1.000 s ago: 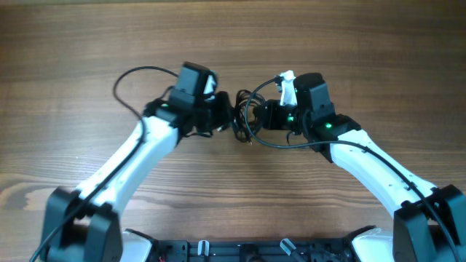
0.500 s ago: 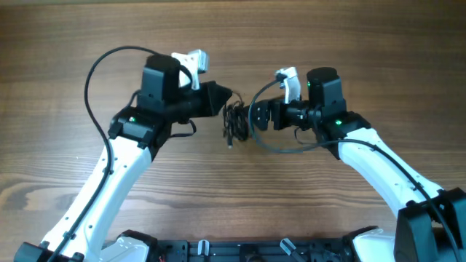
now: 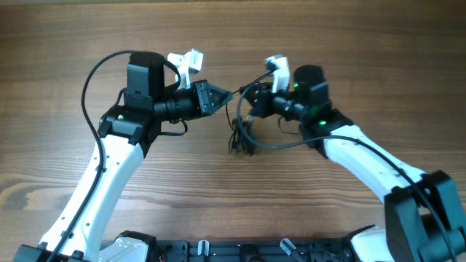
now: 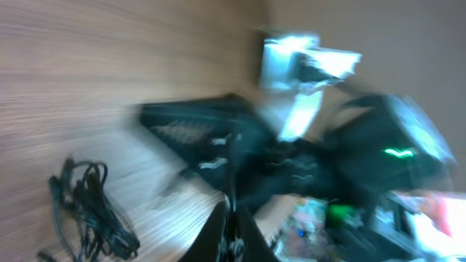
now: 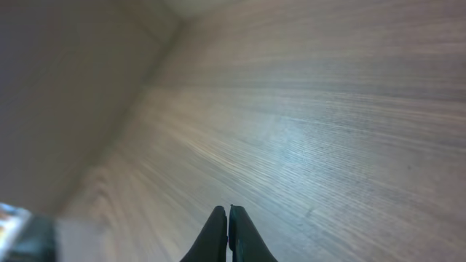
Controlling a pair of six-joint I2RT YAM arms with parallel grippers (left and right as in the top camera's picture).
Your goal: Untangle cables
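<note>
1. From overhead, the left gripper point(image 3: 222, 97) and the right gripper point(image 3: 247, 108) point at each other, tips close but apart. The cables point(image 3: 239, 137) hang as a small dark knotted bundle above the wooden counter point(image 3: 349, 44). They hang just off the two tips, on the side toward the arm bases and nearer the right gripper. From up here I cannot tell whether either one has hold of a strand.

2. The left wrist view is badly blurred. The left gripper point(image 4: 230, 225) has its fingers pressed together. A thin dark line runs up from the tips towards the right gripper point(image 4: 211, 138) ahead, too smeared to say whether it is a strand. The cables point(image 4: 91, 211) hang in loose loops above the counter point(image 4: 109, 58), off to the left of the fingers and apart from them.

3. In the right wrist view, the right gripper point(image 5: 228, 218) is clenched, fingers meeting with nothing visible between them. Beyond them is only bare counter point(image 5: 328, 109), and the cables do not show.
</note>
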